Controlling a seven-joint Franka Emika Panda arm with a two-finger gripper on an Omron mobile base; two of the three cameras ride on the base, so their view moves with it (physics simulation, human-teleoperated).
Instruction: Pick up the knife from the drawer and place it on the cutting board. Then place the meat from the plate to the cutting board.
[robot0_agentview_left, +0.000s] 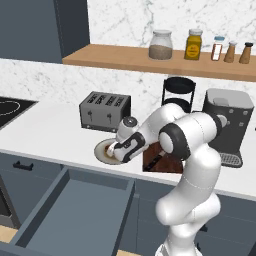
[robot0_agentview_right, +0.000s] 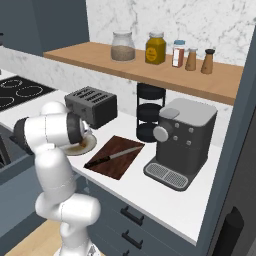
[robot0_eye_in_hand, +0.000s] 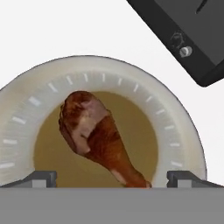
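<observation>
White counter (robot0_agentview_right: 165, 200), meat (robot0_eye_in_hand: 98, 135) on plate (robot0_eye_in_hand: 183, 131), between spread tool (robot0_eye_in_hand: 112, 178) tips

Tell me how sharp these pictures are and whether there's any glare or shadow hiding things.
Hand view: crisp and evenly lit, the meat clear on the plate, no glare. Left base view: soft, the arm covers much of the plate. Right base view: the knife reads clearly on the cutting board, with only faint shadows.

Meat (robot0_eye_in_hand: 98, 135) on plate (robot0_eye_in_hand: 183, 131), knife (robot0_agentview_right: 112, 157) on cutting board (robot0_agentview_right: 122, 165), toaster (robot0_agentview_right: 91, 105) behind plate.
</observation>
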